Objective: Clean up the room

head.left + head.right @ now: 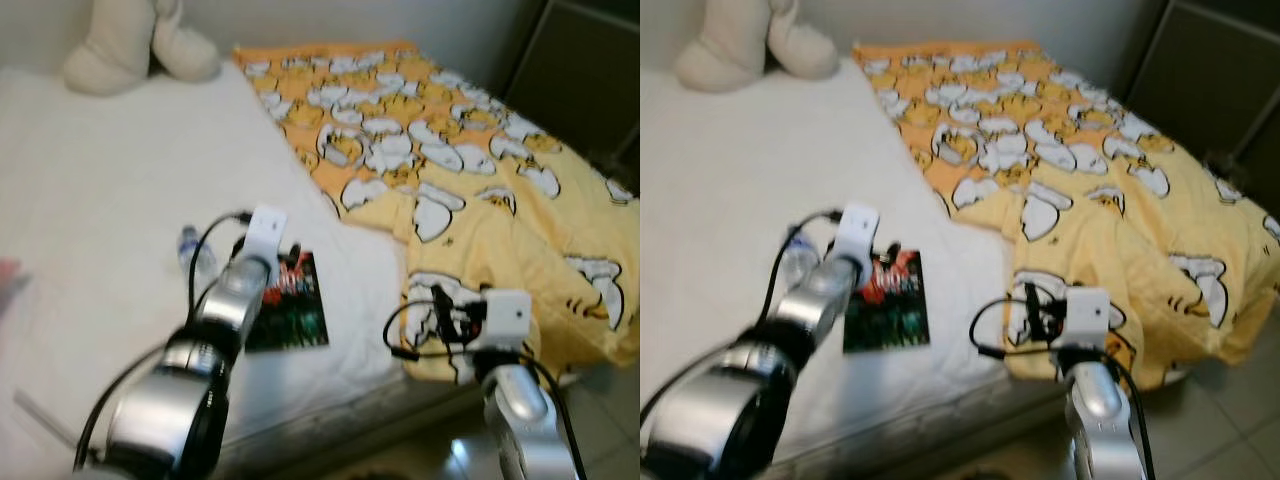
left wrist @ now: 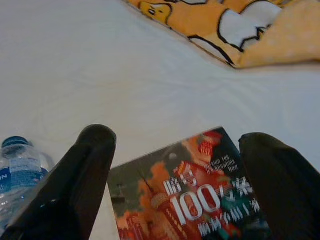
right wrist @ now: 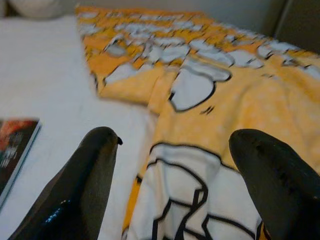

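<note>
My left gripper (image 2: 175,175) hangs over the book (image 1: 290,305), which lies flat on the white bedsheet (image 1: 110,180) in the lower middle of the left eye view, close to the near edge of the bed. In the left wrist view my two black fingers (image 2: 85,175) are spread wide with the book's cover between them, and they hold nothing. My right gripper (image 3: 172,195) hovers above the yellow patterned blanket (image 1: 470,180) at the lower right of the left eye view, its fingers also well apart and empty.

The book looks thin and glossy, a softcover I judge light but slippery and a little bendy. Lying flat on a soft sheet, it gives me no edge to close on from above, so I would work one finger under a long side, or slide it toward the mattress edge and pinch it across the spine.

The clear plastic water bottle (image 1: 195,250) lies just beside the book, to its left. It should be light, round and apt to roll, so I would take it across the middle of its body.

The blanket is soft and bulky, rumpled at its near end. Any pinched fold will hold, though it will drag.

Counted: one book, one bottle, one blanket, and one cream plush toy (image 1: 140,40) at the upper left.
</note>
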Motion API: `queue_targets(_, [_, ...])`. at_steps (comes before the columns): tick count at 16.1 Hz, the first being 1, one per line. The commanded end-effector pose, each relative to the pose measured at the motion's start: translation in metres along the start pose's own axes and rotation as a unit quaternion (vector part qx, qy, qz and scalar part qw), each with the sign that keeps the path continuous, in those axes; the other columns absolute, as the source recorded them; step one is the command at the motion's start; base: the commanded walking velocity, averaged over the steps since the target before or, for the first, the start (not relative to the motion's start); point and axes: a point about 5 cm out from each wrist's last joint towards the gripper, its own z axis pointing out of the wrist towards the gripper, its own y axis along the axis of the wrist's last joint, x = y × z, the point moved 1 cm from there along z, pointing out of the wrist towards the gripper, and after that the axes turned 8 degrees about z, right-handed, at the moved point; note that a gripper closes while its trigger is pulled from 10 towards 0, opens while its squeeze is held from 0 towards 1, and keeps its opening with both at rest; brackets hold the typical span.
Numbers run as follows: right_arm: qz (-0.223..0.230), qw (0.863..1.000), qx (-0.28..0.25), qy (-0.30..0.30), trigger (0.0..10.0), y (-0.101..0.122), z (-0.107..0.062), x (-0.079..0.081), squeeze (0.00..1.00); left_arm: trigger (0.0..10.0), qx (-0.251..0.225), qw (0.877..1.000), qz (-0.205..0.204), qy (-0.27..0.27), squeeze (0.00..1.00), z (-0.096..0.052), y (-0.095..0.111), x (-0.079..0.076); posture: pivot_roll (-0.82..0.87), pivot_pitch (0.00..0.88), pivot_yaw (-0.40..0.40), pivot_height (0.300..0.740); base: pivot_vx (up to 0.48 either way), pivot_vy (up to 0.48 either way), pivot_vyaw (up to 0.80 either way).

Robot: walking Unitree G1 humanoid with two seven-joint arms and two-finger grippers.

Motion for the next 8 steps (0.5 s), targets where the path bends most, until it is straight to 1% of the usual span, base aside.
queue_targets(1, [-0.005, 1.0, -0.008, 0.021, 10.0, 0.009, -0.002, 0.002, 0.0, 10.0, 0.006, 1.0, -0.011, 0.024, 1.0, 0.002, 0.009, 0.007, -0.2, 0.028, -0.073, 0.74, 0.0, 0.0, 0.0])
queue_targets(2, [-0.005, 0.998, 0.001, 0.057, 10.0, 0.011, -0.011, 0.006, 0.0, 10.0, 0.005, 0.999, -0.023, 0.044, 0.85, 0.004, 0.016, 0.015, -0.23, 0.05, -0.086, 0.74, 0.0, 0.0, 0.0])
queue_targets(3, [-0.005, 0.997, 0.008, 0.078, 10.0, 0.011, -0.015, 0.008, 0.0, 10.0, 0.002, 0.998, -0.031, 0.055, 0.85, 0.004, 0.021, 0.021, -0.24, 0.053, -0.087, 0.74, 0.0, 0.0, 0.0])
queue_targets(4, [-0.006, 0.994, 0.018, 0.104, 10.0, 0.013, -0.022, 0.009, 0.0, 10.0, -0.011, 0.997, -0.039, 0.07, 0.0, 0.004, 0.03, 0.03, -0.26, 0.059, -0.09, 0.74, 0.0, 0.0, 0.0])
queue_targets(5, [-0.009, 0.993, 0.025, 0.115, 10.0, 0.014, -0.025, 0.008, 0.0, 10.0, -0.025, 0.995, -0.039, 0.085, 0.0, 0.004, 0.038, 0.038, -0.26, 0.062, -0.091, 0.74, 0.0, 0.0, 0.0])
queue_targets(6, [-0.009, 0.992, 0.03, 0.12, 10.0, 0.013, -0.026, 0.007, 0.0, 10.0, -0.028, 0.994, -0.031, 0.097, 0.0, 0.003, 0.04, 0.043, -0.26, 0.062, -0.094, 0.74, 0.0, 0.0, 0.0])
queue_targets(7, [-0.006, 0.991, 0.039, 0.127, 10.0, 0.013, -0.026, 0.007, 0.0, 10.0, -0.019, 0.993, -0.015, 0.116, 0.0, 0.002, 0.037, 0.053, -0.25, 0.063, -0.096, 0.74, 0.0, 0.0, 0.0])
queue_targets(8, [-0.003, 0.99, 0.043, 0.134, 10.0, 0.013, -0.025, 0.01, 0.0, 10.0, 0.005, 0.991, -0.002, 0.133, 0.0, 0.001, 0.026, 0.061, -0.24, 0.066, -0.101, 0.74, 0.0, 0.0, 0.0])
